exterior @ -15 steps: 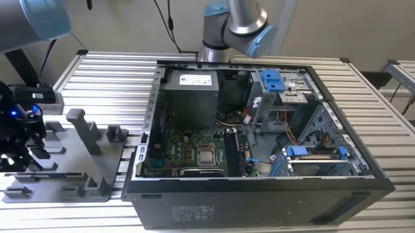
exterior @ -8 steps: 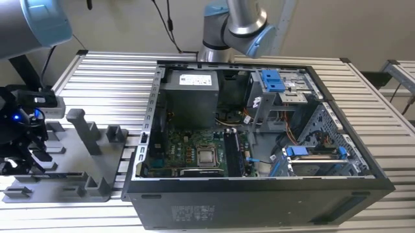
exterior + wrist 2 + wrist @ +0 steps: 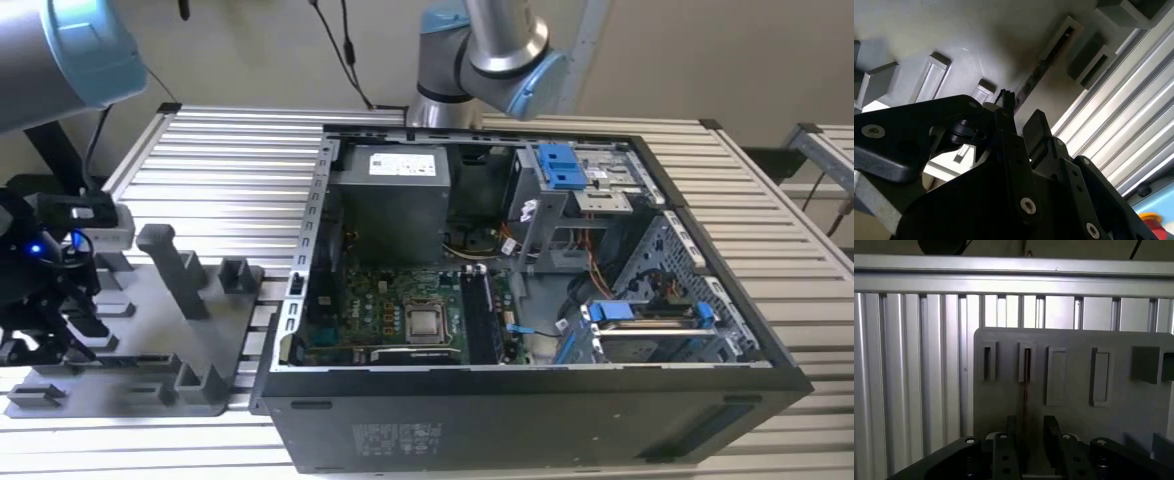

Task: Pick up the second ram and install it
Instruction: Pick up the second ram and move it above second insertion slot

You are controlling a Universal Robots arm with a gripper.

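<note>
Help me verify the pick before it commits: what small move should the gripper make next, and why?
Probably lower the open gripper a little further over the second ram. In the first wrist view its fingers stand open either side of the ram's dark edge, and the ram stands in a slot of the gray fixture, so a grasp looks lined up.

Grey metal robot arm with light-blue joint caps [image 3: 497,45], black gripper [image 3: 1029,442] pointing down, two fingers [image 3: 1053,440] parted, gap between.
</note>
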